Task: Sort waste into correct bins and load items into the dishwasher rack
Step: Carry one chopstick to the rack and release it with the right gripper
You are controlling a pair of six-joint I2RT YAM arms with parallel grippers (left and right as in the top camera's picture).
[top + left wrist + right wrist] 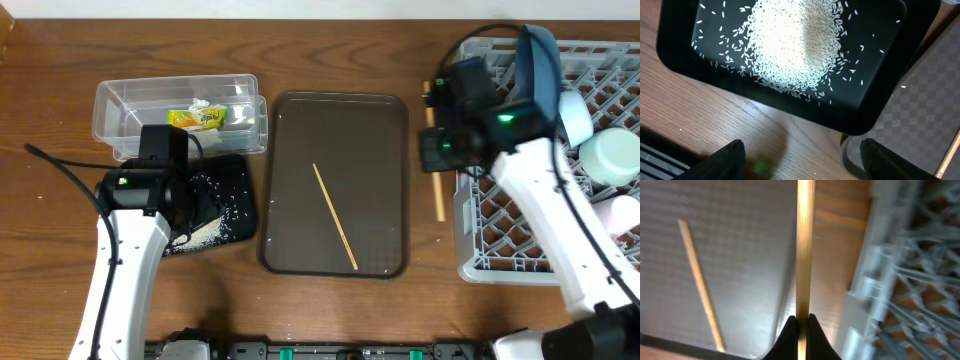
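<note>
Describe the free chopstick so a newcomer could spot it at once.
Find the brown tray at centre. The chopstick lies diagonally across it, alone. The other chopstick hangs beside the rack, pinched in the right gripper.

The black tray [675, 55] is plain glossy black. The rice grains [790, 45] are white. The serving tray [920, 115] is brown with a fine checker texture. The rack [485, 240] is a grey lattice. The wrapper [200, 118] is printed yellow-green. The chopstick [805, 255] is golden tan. The table [330, 40] is brown wood grain.

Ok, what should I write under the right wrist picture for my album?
The right gripper pinches one chopstick while the other chopstick lies on the brown tray, grey rack nearby.
</note>
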